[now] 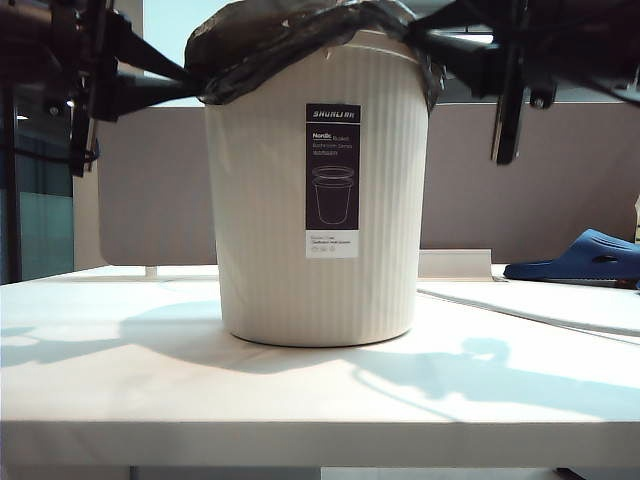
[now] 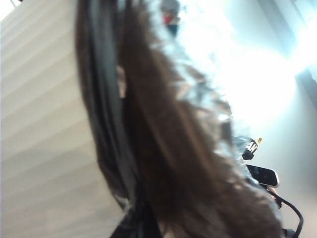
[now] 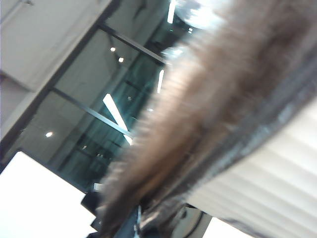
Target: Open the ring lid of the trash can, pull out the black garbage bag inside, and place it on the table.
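At the middle of the table (image 1: 120, 400), a little back from its thick front edge, stands the trash can (image 1: 260, 220), a ribbed cream bucket with open white tabletop on both sides and in front. Behind it a grey-brown partition panel (image 1: 160, 190) closes off the back, and a blue slipper (image 1: 585, 258) lies at the far right edge.

The black garbage bag (image 1: 290, 40) bulges out of the can's mouth and drapes over its rim. The ring lid is not visible in any view. The left gripper (image 1: 190, 85) reaches in from the left to the rim, and the right gripper (image 1: 425, 45) reaches in from the right (both arms are dark shapes against a bright background). Both meet the film at the rim with their jaws closed; the fingertips are lost in the dark plastic, so an actual hold on the bag cannot be confirmed.

In both wrist views, blurred black film (image 2: 163, 148) (image 3: 218, 89) crosses the middle of the frame beside the can's ribbed wall (image 2: 39, 124) (image 3: 267, 178).

The can's tall dark label (image 1: 332, 180) reads "SHUNLI" and "Nordic", above a drawing of a bin; the smaller print is unreadable.
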Motion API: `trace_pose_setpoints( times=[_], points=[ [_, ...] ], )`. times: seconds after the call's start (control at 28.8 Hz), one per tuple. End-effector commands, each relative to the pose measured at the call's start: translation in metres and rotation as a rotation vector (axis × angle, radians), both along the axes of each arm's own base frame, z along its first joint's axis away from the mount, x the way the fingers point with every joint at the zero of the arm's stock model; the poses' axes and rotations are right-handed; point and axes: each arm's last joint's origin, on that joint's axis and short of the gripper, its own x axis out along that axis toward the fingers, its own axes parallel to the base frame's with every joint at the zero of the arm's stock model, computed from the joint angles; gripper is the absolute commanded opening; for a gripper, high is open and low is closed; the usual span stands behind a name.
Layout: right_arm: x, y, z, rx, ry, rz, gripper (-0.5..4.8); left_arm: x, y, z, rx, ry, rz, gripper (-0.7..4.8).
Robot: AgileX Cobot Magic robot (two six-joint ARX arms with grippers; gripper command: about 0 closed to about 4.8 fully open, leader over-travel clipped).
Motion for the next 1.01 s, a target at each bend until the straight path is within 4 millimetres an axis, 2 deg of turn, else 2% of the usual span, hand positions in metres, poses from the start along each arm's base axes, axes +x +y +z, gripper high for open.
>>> trace_pose_setpoints(
  times=[0.03, 0.28, 0.45, 0.76, 0.87, 1.01],
  points=[
    [-0.004, -0.002, 0.010, 0.017, -0.063, 0.002, -0.01, -0.004, 0.001, 0.008, -0.008, -0.036, -0.007, -0.06],
    [-0.005, -0.002, 0.019, 0.028, -0.099, 0.015, -0.01, -0.016, 0.004, 0.019, -0.010, -0.044, -0.011, -0.06],
    [0.003, 0.003, 0.044, 0.054, -0.175, 0.058, -0.01, -0.028, 0.008, 0.033, -0.028, -0.093, 0.012, -0.06],
    [0.013, 0.009, 0.062, 0.029, -0.183, 0.100, -0.01, -0.029, 0.009, 0.048, -0.150, -0.136, 0.079, -0.06],
    [0.016, 0.011, 0.074, 0.031, -0.212, 0.116, -0.01, -0.030, 0.010, 0.051, -0.170, -0.145, 0.081, -0.06],
    [0.022, 0.014, 0.086, 0.021, -0.217, 0.121, -0.01, -0.028, 0.009, 0.069, -0.187, -0.194, 0.076, -0.06]
  ],
)
